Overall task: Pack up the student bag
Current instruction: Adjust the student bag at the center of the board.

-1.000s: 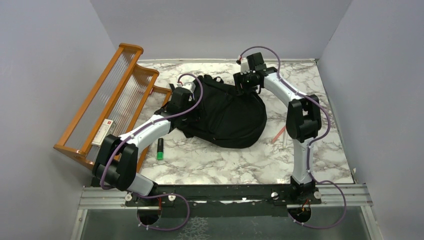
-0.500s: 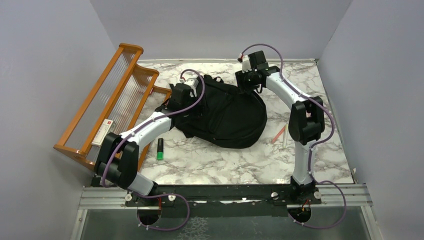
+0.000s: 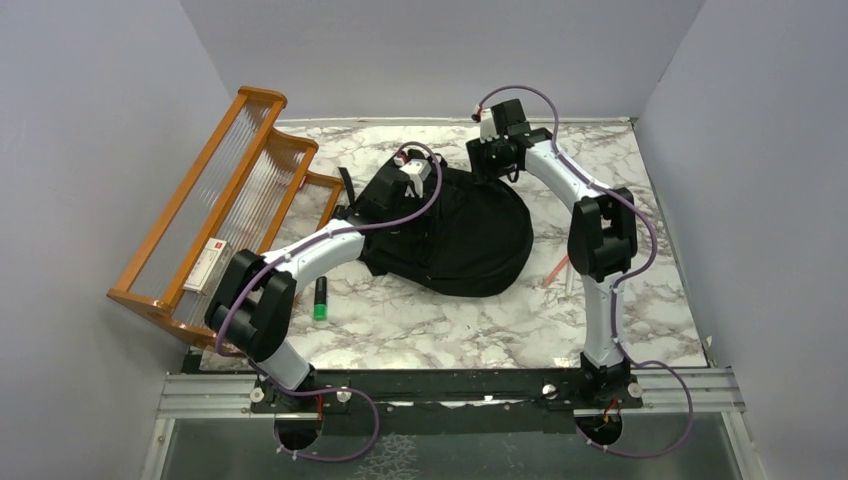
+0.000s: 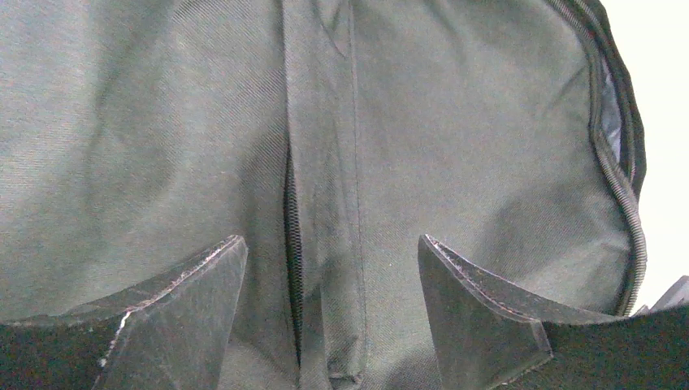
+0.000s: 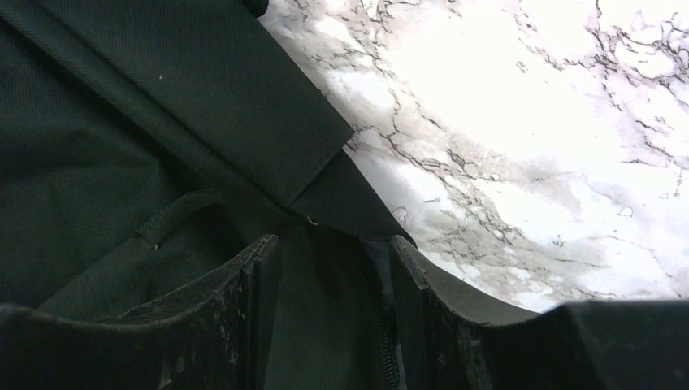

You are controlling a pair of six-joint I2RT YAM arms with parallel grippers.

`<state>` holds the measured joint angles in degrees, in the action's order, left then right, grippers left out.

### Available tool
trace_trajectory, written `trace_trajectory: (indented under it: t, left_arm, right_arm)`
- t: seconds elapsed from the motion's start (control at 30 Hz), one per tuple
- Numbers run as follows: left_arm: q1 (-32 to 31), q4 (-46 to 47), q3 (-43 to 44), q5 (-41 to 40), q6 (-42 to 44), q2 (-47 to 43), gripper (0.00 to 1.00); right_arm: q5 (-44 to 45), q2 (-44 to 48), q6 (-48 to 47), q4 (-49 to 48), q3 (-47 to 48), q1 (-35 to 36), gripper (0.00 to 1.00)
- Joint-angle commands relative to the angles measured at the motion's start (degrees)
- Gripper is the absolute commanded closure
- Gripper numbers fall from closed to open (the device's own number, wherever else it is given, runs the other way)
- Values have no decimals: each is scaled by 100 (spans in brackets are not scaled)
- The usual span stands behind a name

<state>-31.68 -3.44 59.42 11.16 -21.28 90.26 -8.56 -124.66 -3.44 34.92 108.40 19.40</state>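
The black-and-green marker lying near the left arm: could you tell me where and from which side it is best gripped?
Probably mid-barrel, from straight above, with the jaws across its width. The marker lies flat on the marble table, its long axis running near to far, with bare surface beside it.

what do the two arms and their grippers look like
Both the left arm and right arm have white links joined by bulky black joint housings, with a purple cable looping along each. The left gripper and right gripper each end in two black wedge-shaped fingers with scuffed, pale edges.
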Motion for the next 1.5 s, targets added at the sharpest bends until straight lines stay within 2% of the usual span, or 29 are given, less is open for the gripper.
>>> trace_trajectory:
  t: [0.0, 0.2, 0.4, 0.57, 0.83, 1.17, 1.47]
  left_arm:
    - [-117, 133, 130, -12, 170, 224, 21]
    - [-128, 168, 20, -49, 154, 262, 22]
    - [-123, 142, 13, -118, 178, 335, 22]
    - [-128, 138, -34, -228, 174, 395, 23]
    - [-122, 109, -45, -202, 211, 423, 25]
    - [-123, 89, -71, -218, 212, 428, 26]
    - [-128, 89, -47, -181, 203, 473, 26]
  right_arm:
    - [76, -281, 32, 170, 329, -28, 44]
    - [-249, 50, 77, -52, -72, -24, 44]
    - [-997, 559, -41, -304, -696, -24, 44]
    - [-418, 579, -63, -338, -922, -28, 44]
    - [414, 187, -104, -249, -380, -26, 43]
    - [329, -348, -212, -171, 236, -32, 41]
    - [194, -311, -242, -113, -20, -24, 41]
